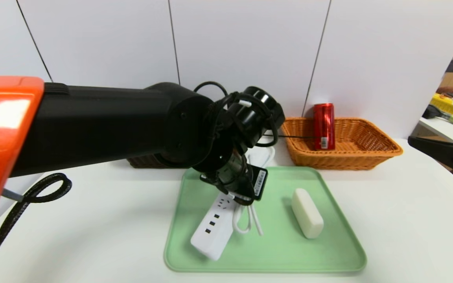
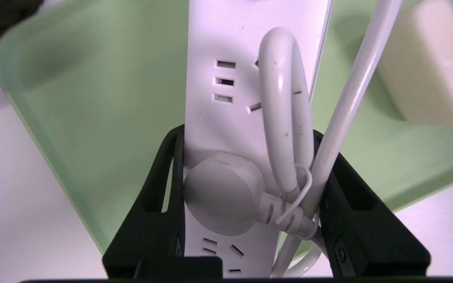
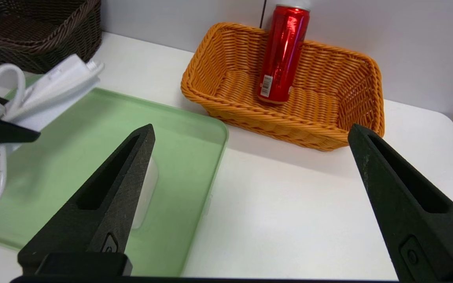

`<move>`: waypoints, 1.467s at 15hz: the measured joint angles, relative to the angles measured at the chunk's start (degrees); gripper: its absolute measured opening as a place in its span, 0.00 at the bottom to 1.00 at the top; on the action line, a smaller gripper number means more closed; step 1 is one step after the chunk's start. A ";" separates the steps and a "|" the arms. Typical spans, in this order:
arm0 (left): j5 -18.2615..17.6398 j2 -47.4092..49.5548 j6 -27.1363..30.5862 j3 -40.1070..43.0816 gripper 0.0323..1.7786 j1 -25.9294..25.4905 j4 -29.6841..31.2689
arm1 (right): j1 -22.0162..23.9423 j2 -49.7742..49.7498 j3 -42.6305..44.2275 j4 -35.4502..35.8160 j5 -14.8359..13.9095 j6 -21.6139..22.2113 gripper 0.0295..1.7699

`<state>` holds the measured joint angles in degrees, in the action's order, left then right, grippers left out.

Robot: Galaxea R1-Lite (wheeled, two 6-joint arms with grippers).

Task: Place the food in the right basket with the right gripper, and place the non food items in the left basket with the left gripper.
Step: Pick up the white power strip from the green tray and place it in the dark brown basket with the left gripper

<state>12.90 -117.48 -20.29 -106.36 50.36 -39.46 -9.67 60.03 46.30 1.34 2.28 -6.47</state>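
My left gripper [image 1: 237, 189] [image 2: 246, 133] is shut on a white power strip [image 1: 212, 228] [image 2: 226, 106], clamping its body, round plug and bundled cord [image 2: 285, 118] over the green tray [image 1: 273, 255]. The strip is tilted: its gripped end is raised and its near end is low on the tray. A white oblong bar [image 1: 307, 212] lies on the tray's right half. A red can [image 1: 324, 125] [image 3: 283, 51] stands in the orange right basket [image 1: 368, 157] [image 3: 289, 125]. My right gripper [image 3: 251, 129] hangs open and empty above the table, right of the tray.
The dark brown left basket [image 1: 144, 162] [image 3: 34, 35] stands at the back left, mostly hidden behind my left arm in the head view. White wall panels close off the table's far edge. Another table with packages [image 1: 452, 106] stands off to the far right.
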 joint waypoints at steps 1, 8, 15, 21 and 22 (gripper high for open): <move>0.02 0.50 -0.02 -1.61 0.51 0.18 -0.04 | 0.00 -0.02 -0.13 -0.02 -0.02 0.00 0.96; 0.94 4.06 -3.66 -6.81 0.51 -2.40 7.35 | 0.00 -0.05 -1.32 -0.05 -0.33 0.20 0.96; 4.07 6.27 -13.31 -6.86 0.51 -9.46 19.37 | 0.11 -1.23 -2.45 -0.71 -0.74 0.28 0.96; 5.57 5.28 -23.52 -6.73 0.51 -16.85 25.80 | 0.11 -3.30 -3.94 -0.93 -1.01 0.24 0.96; 5.68 5.00 -26.49 -6.73 0.51 -18.05 26.16 | 0.11 -3.61 -4.07 -0.96 -0.99 0.24 0.96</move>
<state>18.58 -112.48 -46.78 -113.09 32.31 -13.30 -9.56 56.42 42.23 0.38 1.29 -6.23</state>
